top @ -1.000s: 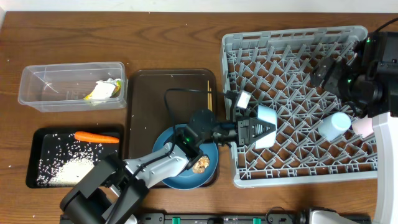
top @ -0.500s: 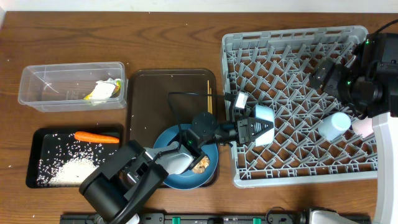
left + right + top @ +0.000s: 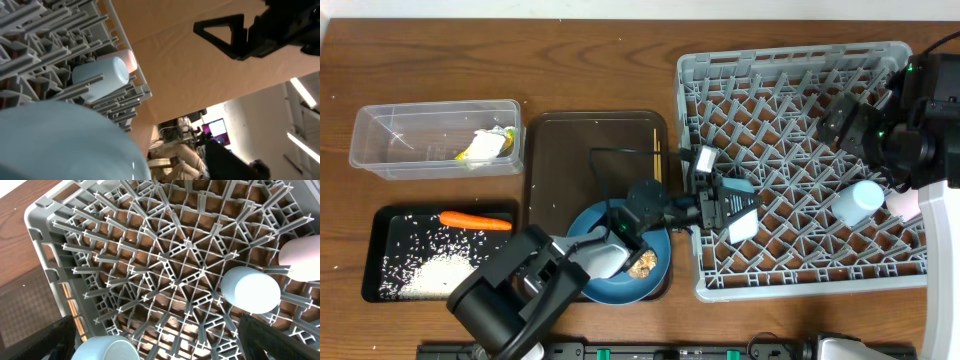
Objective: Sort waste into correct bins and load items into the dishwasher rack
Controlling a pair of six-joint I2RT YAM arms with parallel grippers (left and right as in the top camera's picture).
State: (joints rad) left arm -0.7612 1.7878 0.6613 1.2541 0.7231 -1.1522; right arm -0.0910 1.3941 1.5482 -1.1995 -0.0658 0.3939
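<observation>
The pale blue bowl (image 3: 741, 225) lies tilted among the pegs at the front left of the grey dishwasher rack (image 3: 790, 57). My left gripper (image 3: 728, 205) hovers right over it, jaws apart and open. In the left wrist view the bowl (image 3: 60, 145) fills the lower left. A light blue cup (image 3: 857, 202) and a pink cup (image 3: 903, 205) stand at the rack's right side. My right gripper (image 3: 167, 345) hangs open and empty above the rack, near the light blue cup (image 3: 250, 290). A brown food lump (image 3: 642, 266) sits on the dark blue plate (image 3: 610, 285).
Chopsticks (image 3: 657, 155) lie on the dark brown serving tray (image 3: 580, 150), behind the plate. The clear tub (image 3: 380, 150) holds a wrapper (image 3: 485, 147). The black tray (image 3: 380, 285) holds a carrot (image 3: 475, 220) and rice (image 3: 435, 270). The left arm stretches over the plate.
The left gripper has opened and let go of the bowl, which has dropped and tipped down into the rack. The right arm has stayed where it was.
</observation>
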